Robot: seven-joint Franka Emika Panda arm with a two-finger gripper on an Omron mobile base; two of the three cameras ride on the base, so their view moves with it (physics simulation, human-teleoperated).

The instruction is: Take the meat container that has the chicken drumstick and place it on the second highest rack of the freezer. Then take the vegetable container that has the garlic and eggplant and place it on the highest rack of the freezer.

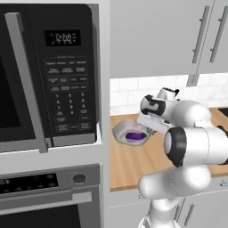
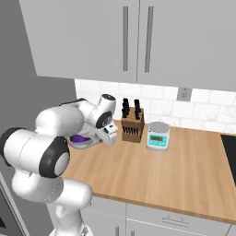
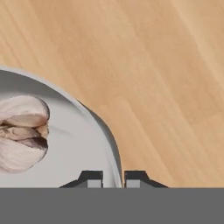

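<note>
left base view: the vegetable container (image 1: 125,132) sits on the wooden tabletop (image 1: 133,164) with the eggplant (image 1: 133,136) inside, beside the arm. right base view: same bowl behind the arm. hand view: the hand (image 3: 113,178) is clenched on the container's rim, garlic (image 3: 22,131) inside.

Two base cameras look forward and down from behind the arm, left and right, sharing the wooden counter (image 1: 133,164) and grey bowl (image 1: 121,132). The hand camera looks closely down at the bowl's rim.

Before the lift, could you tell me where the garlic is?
The garlic lies inside the grey bowl, at the hand view's left, beside the rim that the gripper pinches.
</note>
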